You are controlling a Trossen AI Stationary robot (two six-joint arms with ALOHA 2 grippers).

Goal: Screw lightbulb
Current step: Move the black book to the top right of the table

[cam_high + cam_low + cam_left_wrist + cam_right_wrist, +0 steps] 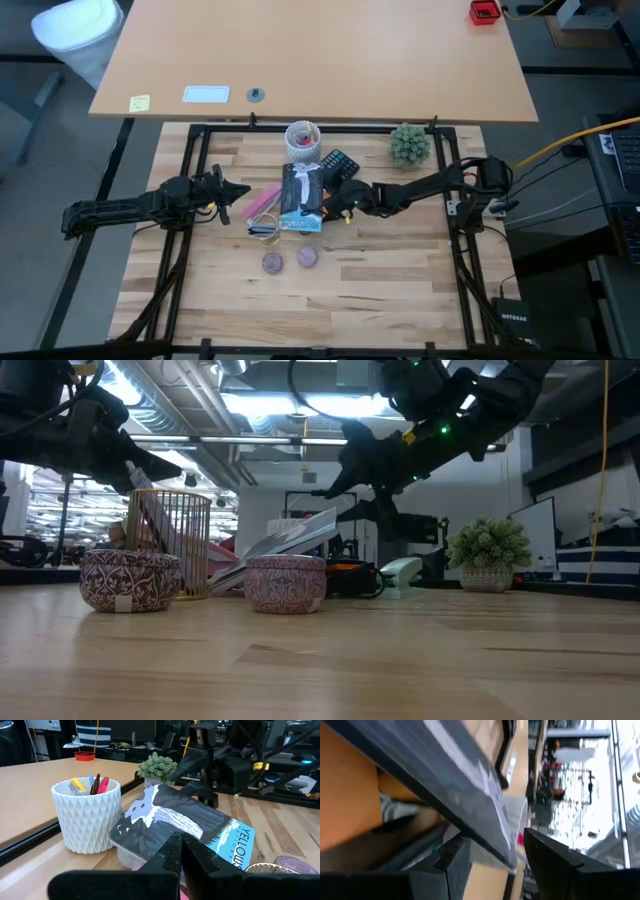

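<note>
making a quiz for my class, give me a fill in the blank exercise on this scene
1. The white patterned cup holds ____.
2. The left pincer has its fingers ____.
3. In front of the book lie two little round pots coloured ____.
4. The small green plant stands on the same side of the table as the ____ arm.

Missing words: pens; shut; purple; right

From my station, the surroundings: butcher-block work table (330,300) in a black frame; beyond it a pale wooden desk (310,50) carrying a red box (484,11) and a yellow sticky note (139,102); grey floor (560,330); white bin (75,28) (top corner); ceiling light panels (290,402) among exposed ducts; yellow cable (570,140).
</note>
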